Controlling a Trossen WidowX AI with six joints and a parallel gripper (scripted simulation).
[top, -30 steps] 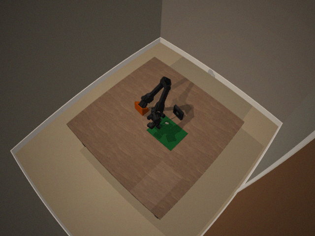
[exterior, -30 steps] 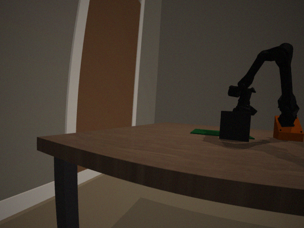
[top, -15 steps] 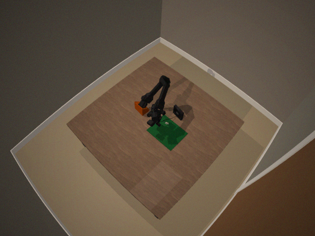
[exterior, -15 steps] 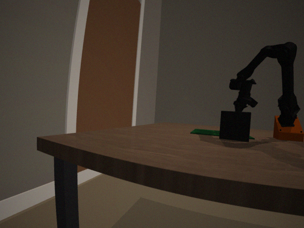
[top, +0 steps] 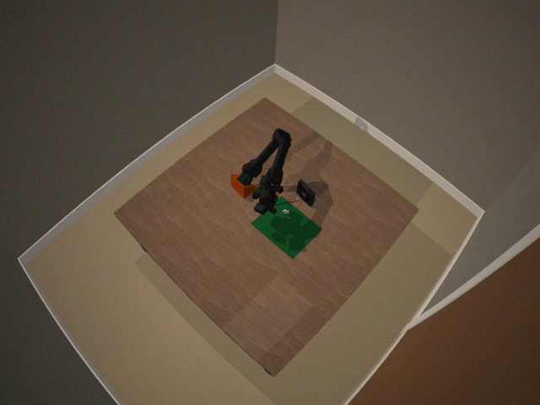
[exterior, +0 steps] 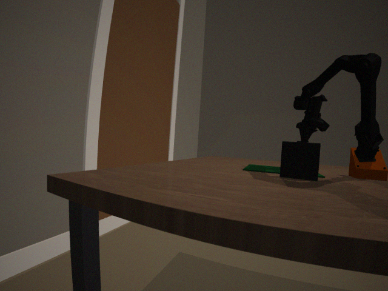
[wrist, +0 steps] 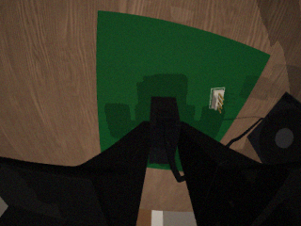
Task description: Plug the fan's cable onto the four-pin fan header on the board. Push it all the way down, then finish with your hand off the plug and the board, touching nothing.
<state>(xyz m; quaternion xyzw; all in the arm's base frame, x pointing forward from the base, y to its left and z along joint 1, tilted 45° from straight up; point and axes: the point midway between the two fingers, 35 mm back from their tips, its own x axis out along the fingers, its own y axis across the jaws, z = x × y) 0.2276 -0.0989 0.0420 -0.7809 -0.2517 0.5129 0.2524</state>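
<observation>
My gripper is shut on the black plug, which sticks out beyond the fingertips in the wrist view. Gripper and plug are raised above the green board. The small white header with gold pins stands on the board, right of the plug in the wrist view and apart from it. A thin black cable runs to the black fan; the fingers hide part of it. The plug's underside is hidden.
The fan stands upright on the wooden table, just off the board's edge near the header. The arm's orange base is on the board's other side. Arm shadows fall over the board.
</observation>
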